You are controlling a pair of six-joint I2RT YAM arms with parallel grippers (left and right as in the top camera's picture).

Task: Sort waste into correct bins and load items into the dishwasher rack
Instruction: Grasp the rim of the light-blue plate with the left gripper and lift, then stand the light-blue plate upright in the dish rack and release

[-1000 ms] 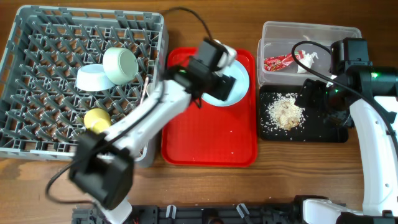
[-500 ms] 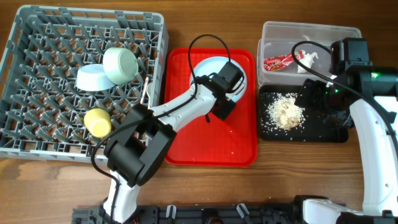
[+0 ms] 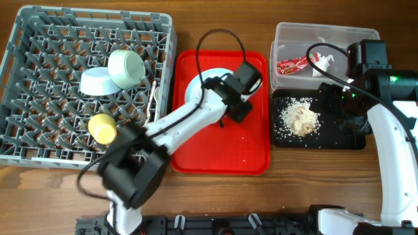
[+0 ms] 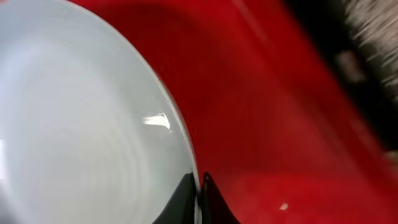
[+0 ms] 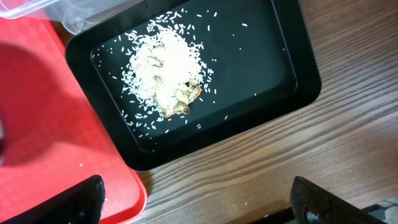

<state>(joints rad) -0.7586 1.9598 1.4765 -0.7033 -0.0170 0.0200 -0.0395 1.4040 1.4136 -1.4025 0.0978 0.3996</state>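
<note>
Overhead: the plate (image 3: 199, 85) is held above the red tray (image 3: 222, 150), under the left arm (image 3: 176, 121)

Left wrist: the left pincer (image 4: 198, 190) pinches the plate's rim, fingertips nearly together

Right wrist: the right pincer (image 5: 198, 205) hangs spread wide over the desk (image 5: 348, 143), near the black tray (image 5: 267, 81) holding food scraps (image 5: 165, 74)
</note>
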